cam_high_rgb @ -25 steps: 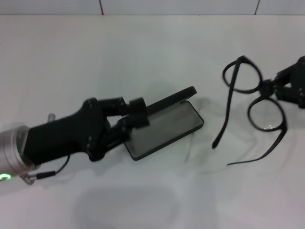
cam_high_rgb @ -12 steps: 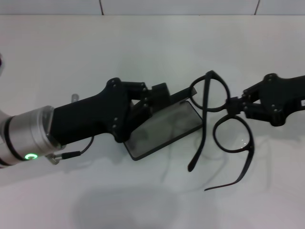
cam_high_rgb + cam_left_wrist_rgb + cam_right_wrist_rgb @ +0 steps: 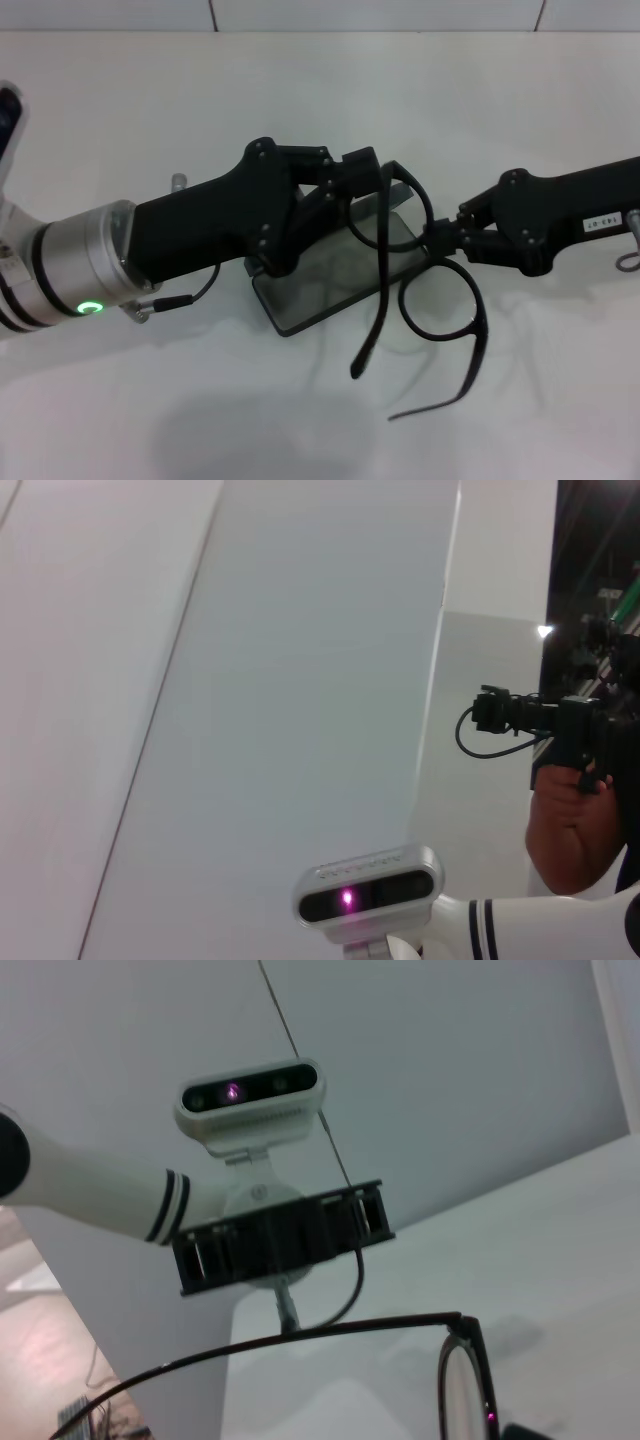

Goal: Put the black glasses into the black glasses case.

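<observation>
over the open case, the black glasses (image 3: pixel 420 270) hung by the bridge, clamped in the right gripper (image 3: pixel 440 238); a second earlier they were well off to the right. one lens now overlapped the black glasses case (image 3: pixel 330 285), temples still spread. left gripper (image 3: pixel 350 185) was closed above the case, beside a temple. white counter (image 3: pixel 120 110) beneath. folding the temple with the left gripper looked next; splayed temples might snag.

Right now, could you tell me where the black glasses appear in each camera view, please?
Head view: black glasses right of centre, held at the bridge by the right gripper, one lens over the black glasses case.
Left wrist view: not in it.
Right wrist view: along the bottom edge.
Shared landmark: the glasses themselves.
</observation>
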`<state>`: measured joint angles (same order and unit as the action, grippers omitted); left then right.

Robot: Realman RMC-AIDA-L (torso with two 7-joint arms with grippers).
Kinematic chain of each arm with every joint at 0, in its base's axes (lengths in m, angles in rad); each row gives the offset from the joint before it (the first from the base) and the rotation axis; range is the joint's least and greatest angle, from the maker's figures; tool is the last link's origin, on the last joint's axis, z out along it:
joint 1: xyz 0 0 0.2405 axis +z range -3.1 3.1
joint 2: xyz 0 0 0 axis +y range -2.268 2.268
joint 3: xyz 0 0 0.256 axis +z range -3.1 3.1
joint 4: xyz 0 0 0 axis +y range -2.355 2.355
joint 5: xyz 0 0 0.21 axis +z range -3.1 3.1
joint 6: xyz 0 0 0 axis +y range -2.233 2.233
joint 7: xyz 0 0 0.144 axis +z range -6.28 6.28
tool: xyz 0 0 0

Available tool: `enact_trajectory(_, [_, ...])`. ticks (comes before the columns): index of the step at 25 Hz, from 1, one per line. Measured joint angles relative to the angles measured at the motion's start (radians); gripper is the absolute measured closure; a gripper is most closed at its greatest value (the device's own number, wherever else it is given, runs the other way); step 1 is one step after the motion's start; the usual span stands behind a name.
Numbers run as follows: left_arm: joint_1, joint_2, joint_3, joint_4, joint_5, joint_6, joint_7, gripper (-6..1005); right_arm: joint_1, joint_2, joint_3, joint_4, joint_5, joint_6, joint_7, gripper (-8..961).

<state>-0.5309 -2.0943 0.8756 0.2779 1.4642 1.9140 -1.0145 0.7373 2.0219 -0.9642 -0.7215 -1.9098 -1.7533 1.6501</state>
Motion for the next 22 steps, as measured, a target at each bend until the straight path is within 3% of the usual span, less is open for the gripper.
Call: enact_trajectory(22, [-0.020,-0.006,0.041,-0.036,0.001,-0.040,0.055,961,0.033,-0.004,-0.004,0.080,0.109,-0.023,0.009,918])
